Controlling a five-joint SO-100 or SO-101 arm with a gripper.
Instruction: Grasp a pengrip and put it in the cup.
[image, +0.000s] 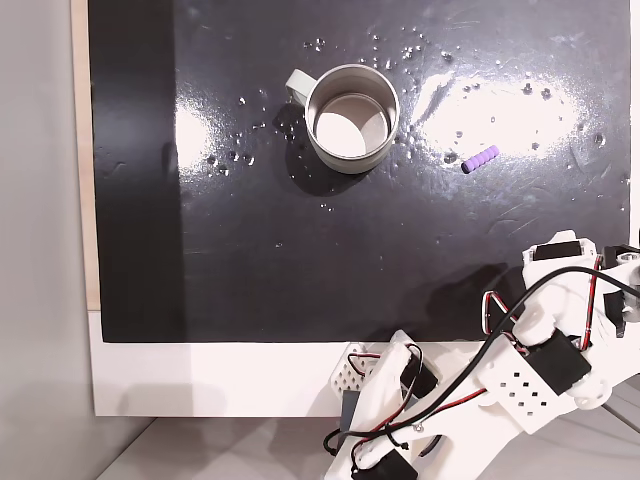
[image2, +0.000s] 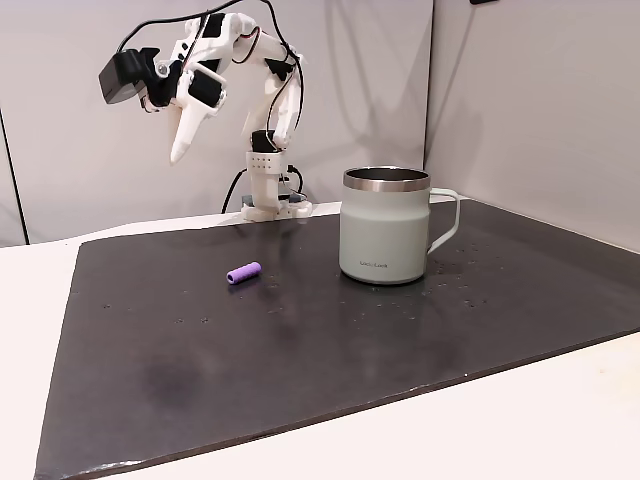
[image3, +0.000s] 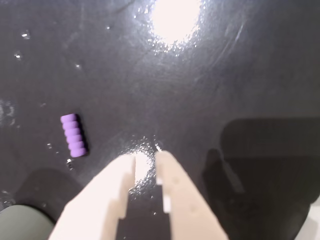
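Arm up in the air, nothing grabbed yet – the whole job is left to do.

Closest in, from the wrist view, the gripper (image3: 145, 155) has its fingers nearly together with only a thin slit between them, holding nothing. Past the tips and off to the left, the pengrip (image3: 74, 135) lies flat on the black mat (image3: 240, 75), well apart from the fingers. Farther out sits the cup (image2: 386, 225), upright and empty (handle away from the pengrip). Nothing blocks the way – just white specks (image: 410, 50) and glare on the mat.
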